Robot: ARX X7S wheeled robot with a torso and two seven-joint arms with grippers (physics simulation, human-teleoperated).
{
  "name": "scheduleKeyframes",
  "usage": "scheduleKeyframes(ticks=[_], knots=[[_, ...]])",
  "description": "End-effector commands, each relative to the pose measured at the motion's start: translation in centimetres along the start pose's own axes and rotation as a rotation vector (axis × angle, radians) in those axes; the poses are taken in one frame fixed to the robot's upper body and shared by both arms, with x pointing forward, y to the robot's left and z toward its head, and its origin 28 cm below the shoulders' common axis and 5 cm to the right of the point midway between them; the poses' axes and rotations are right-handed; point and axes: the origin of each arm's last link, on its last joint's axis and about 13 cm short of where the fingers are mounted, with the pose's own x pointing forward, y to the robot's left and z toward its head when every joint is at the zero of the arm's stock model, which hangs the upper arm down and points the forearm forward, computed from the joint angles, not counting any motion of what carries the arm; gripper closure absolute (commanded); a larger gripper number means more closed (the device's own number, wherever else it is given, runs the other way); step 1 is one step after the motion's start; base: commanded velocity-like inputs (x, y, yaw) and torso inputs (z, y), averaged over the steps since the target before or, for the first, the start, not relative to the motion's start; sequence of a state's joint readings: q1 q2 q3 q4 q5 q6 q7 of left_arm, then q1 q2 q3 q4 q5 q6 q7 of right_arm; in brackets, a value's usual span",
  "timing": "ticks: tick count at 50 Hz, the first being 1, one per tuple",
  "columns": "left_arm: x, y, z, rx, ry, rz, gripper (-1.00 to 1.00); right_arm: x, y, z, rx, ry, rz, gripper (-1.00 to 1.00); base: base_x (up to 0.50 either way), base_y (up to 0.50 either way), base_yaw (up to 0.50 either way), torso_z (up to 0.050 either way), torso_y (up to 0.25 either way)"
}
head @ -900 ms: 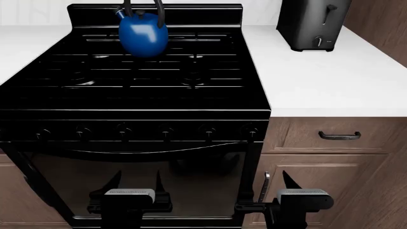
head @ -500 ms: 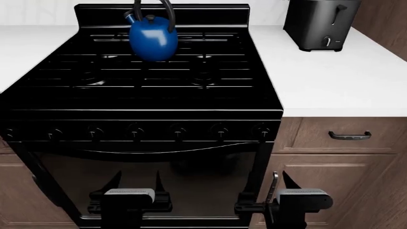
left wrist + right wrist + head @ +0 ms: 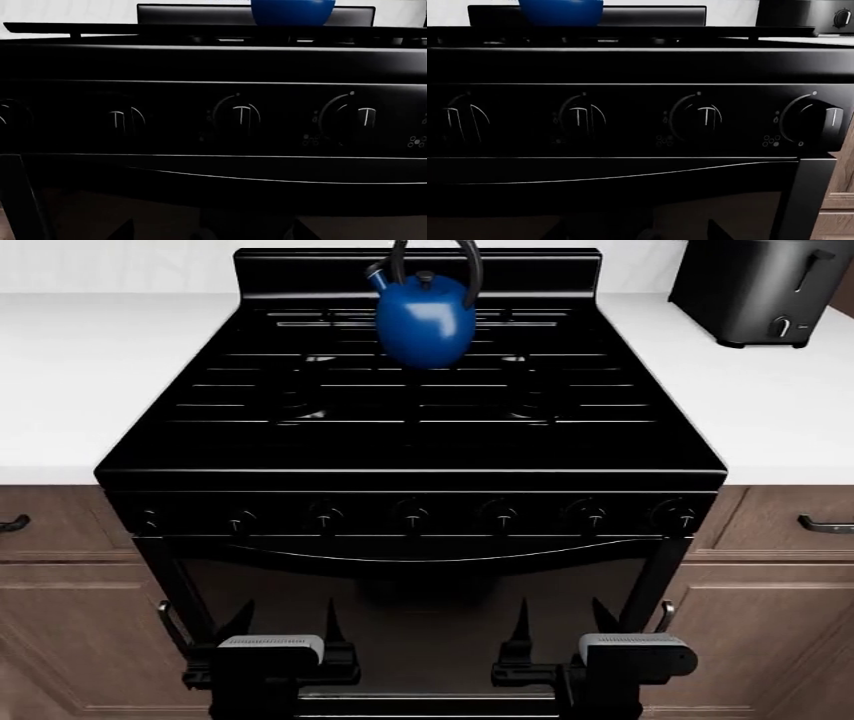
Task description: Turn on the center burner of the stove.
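The glossy black stove [image 3: 414,440] fills the middle of the head view, with black grates on top and a row of seven small round knobs on its front panel. The middle knob [image 3: 411,517] is straight ahead. My left gripper [image 3: 286,622] and right gripper [image 3: 563,622] are both open and empty. They are low in front of the dark oven door [image 3: 414,620], below and short of the knobs. The left wrist view shows several knobs, one of them [image 3: 237,115] near its middle. The right wrist view shows several too, its middle falling between two of them [image 3: 700,116]. All pointers stand upright.
A blue kettle [image 3: 424,318] sits on the rear grates. A black toaster [image 3: 767,285] stands on the white counter [image 3: 787,410] at the back right. Wooden drawers with dark handles [image 3: 825,525] flank the stove. The oven door handle [image 3: 414,555] runs under the knobs.
The head view has shifted left, so the stove now sits centred. Both grippers now face the oven door; earlier the right one faced the stove's right edge and the cabinet.
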State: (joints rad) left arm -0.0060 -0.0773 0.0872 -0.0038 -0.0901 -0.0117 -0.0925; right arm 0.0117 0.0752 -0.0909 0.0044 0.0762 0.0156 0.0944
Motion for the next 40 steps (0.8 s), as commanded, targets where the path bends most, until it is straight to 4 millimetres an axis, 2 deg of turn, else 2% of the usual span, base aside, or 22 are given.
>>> scheduleKeyframes(ticks=[1,10,19,40], knots=[[0.02,0.01,-0.04,-0.001,0.003,-0.001,-1.0,0.1,-0.03,-0.09,0.001,0.002,-0.002,-1.0,0.0,0.5,0.0,0.0,0.0],[-0.02,0.04,-0.01,0.0,-0.001,0.005,-1.0,0.08,0.0,-0.09,0.002,0.003,-0.001,-1.0,0.0,0.46,0.0,0.0,0.0],[-0.06,0.03,-0.04,0.004,0.007,0.004,-1.0,0.15,0.01,-0.06,0.01,0.004,-0.007,-1.0,0.0,0.01,0.0,-0.002,0.0],[-0.08,-0.01,-0.13,0.009,0.025,-0.001,-1.0,0.15,0.07,-0.03,0.016,0.008,-0.008,-1.0,0.0,0.0,0.0,-0.049,-0.029]])
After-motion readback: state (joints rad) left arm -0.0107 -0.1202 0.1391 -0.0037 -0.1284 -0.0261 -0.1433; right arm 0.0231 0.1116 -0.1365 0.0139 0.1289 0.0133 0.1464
